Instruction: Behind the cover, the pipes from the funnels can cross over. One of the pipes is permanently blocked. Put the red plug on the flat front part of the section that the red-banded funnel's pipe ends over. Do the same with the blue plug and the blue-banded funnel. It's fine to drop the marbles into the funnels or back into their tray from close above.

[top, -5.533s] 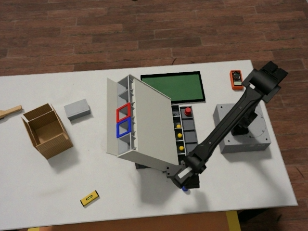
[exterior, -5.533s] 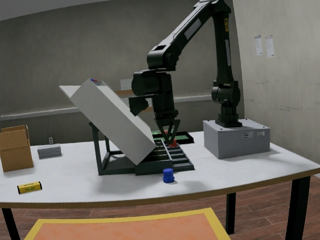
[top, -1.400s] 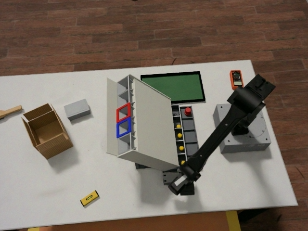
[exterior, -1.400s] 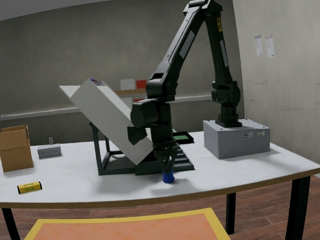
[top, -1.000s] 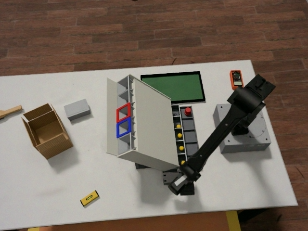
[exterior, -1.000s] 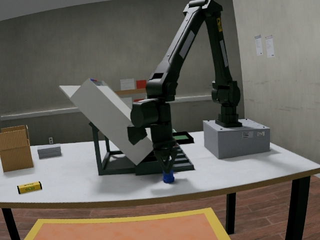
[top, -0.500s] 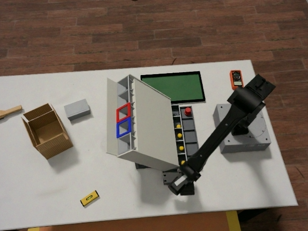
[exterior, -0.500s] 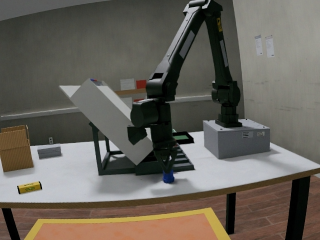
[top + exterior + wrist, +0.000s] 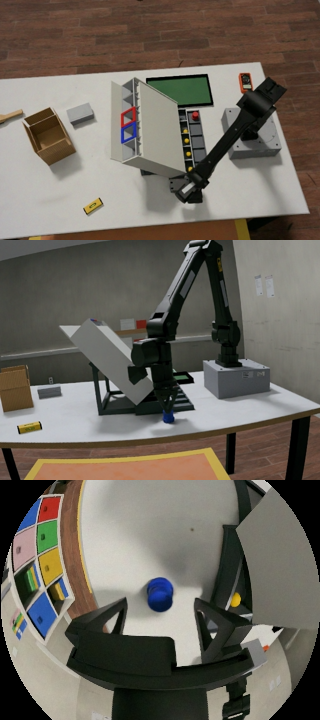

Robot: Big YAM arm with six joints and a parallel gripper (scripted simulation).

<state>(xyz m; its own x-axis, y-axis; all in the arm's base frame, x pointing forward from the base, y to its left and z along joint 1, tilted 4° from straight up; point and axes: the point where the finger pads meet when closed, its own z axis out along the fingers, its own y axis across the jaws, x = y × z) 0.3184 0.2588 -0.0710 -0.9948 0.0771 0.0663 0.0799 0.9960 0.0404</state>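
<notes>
The blue plug (image 9: 168,417) (image 9: 159,594) stands upright on the table in front of the sloped white cover (image 9: 157,129) (image 9: 108,356). My gripper (image 9: 167,409) (image 9: 160,601) is open, pointing straight down, with its fingers on either side of the plug's top and apart from it. My wrist hides the plug in the overhead view. The red plug (image 9: 195,115) stands on the flat front part of the end section nearest the green tray. Yellow marbles (image 9: 186,140) (image 9: 235,600) lie in several sections at the cover's foot. The red-banded funnel (image 9: 128,116) and the blue-banded funnel (image 9: 128,132) sit side by side at the top.
A green tray (image 9: 186,89) lies behind the rig, with an orange meter (image 9: 245,82) beyond it. My grey base (image 9: 250,139) (image 9: 235,380) stands on the right. A cardboard box (image 9: 49,135) (image 9: 15,388), a grey block (image 9: 80,113) and a yellow level (image 9: 93,205) (image 9: 29,427) lie to the left.
</notes>
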